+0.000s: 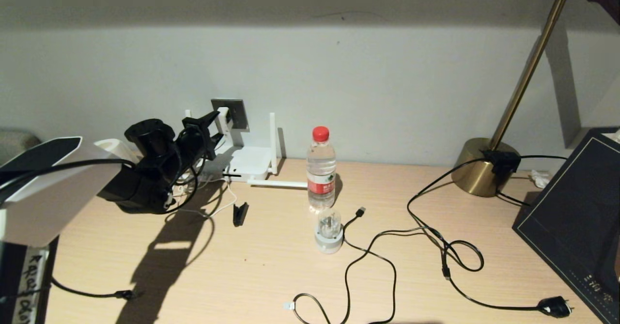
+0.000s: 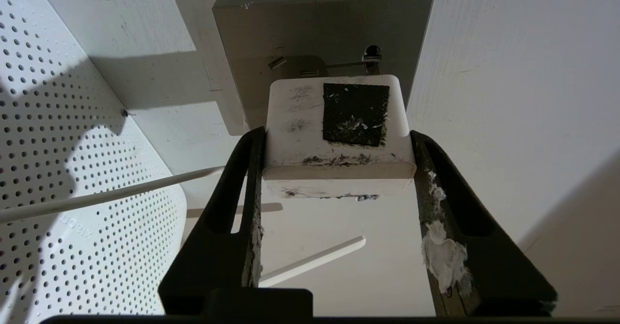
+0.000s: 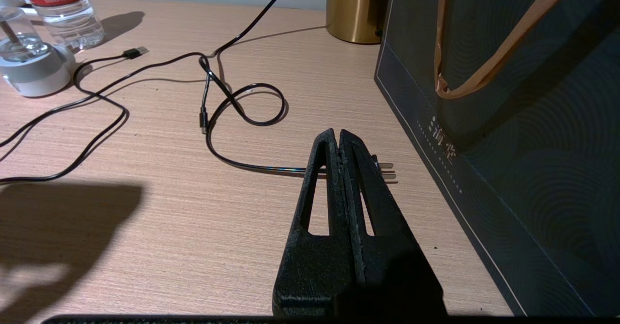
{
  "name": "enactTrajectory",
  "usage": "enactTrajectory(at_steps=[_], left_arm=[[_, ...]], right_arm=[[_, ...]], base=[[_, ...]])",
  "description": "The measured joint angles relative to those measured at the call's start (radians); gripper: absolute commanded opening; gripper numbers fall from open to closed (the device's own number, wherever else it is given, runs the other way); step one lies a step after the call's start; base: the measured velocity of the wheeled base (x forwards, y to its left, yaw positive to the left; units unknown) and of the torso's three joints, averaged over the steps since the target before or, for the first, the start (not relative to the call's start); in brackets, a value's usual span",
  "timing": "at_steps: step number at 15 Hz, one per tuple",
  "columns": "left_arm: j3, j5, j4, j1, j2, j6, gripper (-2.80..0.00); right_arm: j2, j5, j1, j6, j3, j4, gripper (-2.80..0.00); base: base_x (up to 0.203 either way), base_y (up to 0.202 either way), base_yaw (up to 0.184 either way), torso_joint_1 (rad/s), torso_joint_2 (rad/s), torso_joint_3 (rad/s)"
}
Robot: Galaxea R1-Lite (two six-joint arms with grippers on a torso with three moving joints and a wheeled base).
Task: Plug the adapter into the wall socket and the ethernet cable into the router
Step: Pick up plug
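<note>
My left gripper is raised against the back wall, shut on the white adapter with a finger pressed on each side. The adapter's front sits close to the grey wall socket, and short metal prongs show between them; how deep they sit is unclear. The white router lies on the desk just below the wall socket, antennas spread. The ethernet cable lies loose at the desk's front edge, clear plug free. My right gripper hovers shut and empty over the desk's right side.
A water bottle and a small clear container with a round white base stand mid-desk. A black USB cable and a black mains plug with its cable sprawl to the right. A brass lamp and a dark bag stand at the right.
</note>
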Motion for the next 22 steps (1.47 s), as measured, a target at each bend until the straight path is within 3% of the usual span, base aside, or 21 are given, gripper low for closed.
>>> enactTrajectory(at_steps=[22], left_arm=[[-0.016,0.003,-0.006,-0.002,0.022,-0.006,-2.80]], right_arm=[[0.000,0.000,0.000,0.000,0.000,0.000,-2.80]], base=[[0.000,0.000,0.000,0.000,0.00,0.000]])
